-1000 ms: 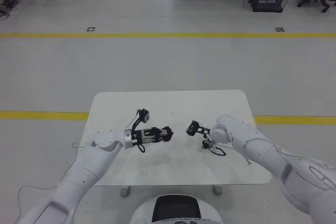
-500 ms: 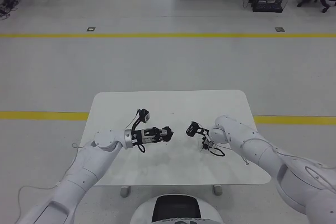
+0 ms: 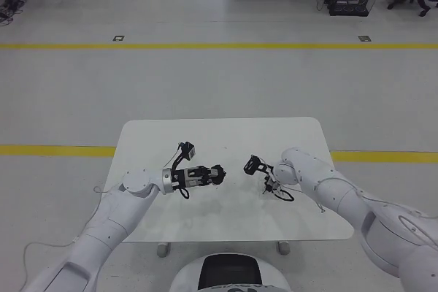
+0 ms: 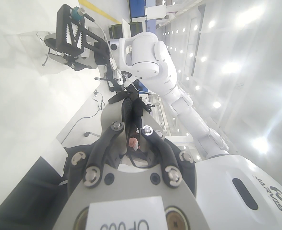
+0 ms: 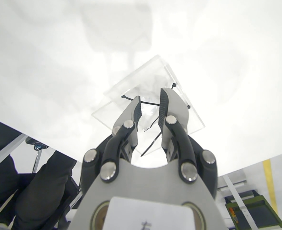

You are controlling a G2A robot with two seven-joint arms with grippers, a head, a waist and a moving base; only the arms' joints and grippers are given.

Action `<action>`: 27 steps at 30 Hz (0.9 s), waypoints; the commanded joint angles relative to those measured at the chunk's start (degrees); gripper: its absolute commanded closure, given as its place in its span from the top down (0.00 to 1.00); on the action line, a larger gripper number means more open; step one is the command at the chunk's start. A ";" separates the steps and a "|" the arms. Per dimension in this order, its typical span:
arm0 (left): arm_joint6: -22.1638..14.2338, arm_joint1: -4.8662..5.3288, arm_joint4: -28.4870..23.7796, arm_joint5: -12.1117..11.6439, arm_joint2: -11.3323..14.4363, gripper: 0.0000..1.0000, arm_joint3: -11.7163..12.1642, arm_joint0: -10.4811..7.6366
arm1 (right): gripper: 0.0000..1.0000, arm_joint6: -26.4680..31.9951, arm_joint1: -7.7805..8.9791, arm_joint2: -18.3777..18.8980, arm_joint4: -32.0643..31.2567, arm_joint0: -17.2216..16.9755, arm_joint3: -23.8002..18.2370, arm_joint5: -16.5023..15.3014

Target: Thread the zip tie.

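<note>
A thin black zip tie (image 5: 147,103) lies on a clear plastic plate (image 5: 186,118) on the white table (image 3: 204,139). My right gripper (image 5: 150,94) points down at the plate. It is open, with one finger on each side of the tie and nothing gripped. A second black zip tie (image 5: 151,143) lies partly over the plate's near edge. In the top view the right gripper (image 3: 266,187) is right of the table's centre. My left gripper (image 3: 220,174) hangs level above the table, facing the right arm with its fingers together. I cannot tell whether it holds anything.
The left wrist view shows the right arm's gripper (image 4: 59,57) over the clear plate (image 4: 31,41), with thin cables trailing from it. A yellow floor line (image 3: 51,150) runs behind the table. Bare tabletop lies on the far side and along the near edge.
The right wrist has shifted slightly over the plate. The left arm has not moved.
</note>
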 commanded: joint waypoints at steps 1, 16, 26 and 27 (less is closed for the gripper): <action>0.00 0.00 0.00 0.00 0.00 0.00 0.00 0.00 | 0.25 0.04 0.28 0.00 0.15 0.13 -0.32 0.00; 0.00 0.00 0.00 0.00 0.00 0.00 0.00 0.00 | 0.36 3.26 1.66 0.00 -0.89 -0.30 -3.58 0.00; 0.00 0.00 0.00 0.00 0.00 0.00 0.00 0.00 | 0.31 1.83 0.62 0.00 -3.94 -0.94 -2.58 0.00; 0.00 0.00 0.00 0.00 0.00 0.00 0.00 0.00 | 0.30 1.65 0.47 0.00 -4.18 -0.99 -2.42 0.00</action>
